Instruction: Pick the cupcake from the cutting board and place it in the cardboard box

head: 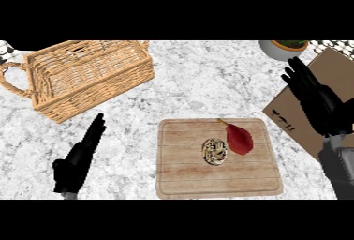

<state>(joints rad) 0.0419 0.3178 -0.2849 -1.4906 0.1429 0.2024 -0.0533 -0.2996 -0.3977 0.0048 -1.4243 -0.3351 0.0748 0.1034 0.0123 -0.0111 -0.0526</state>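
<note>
A small round brown cupcake is seen near the middle of a pale wooden rectangular cutting board, which is set by the near edge of the marble tabletop. A red pear-shaped item lies just beside the cupcake. The right hand, fingers straight and spread, is held over a flat brown cardboard box at the right edge, well apart from the cupcake. The left hand is shown open at lower left. A woven wicker basket is placed at the far left corner.

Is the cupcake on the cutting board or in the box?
On the cutting board: the cupcake lies mid-board, beside a red fruit.
</note>
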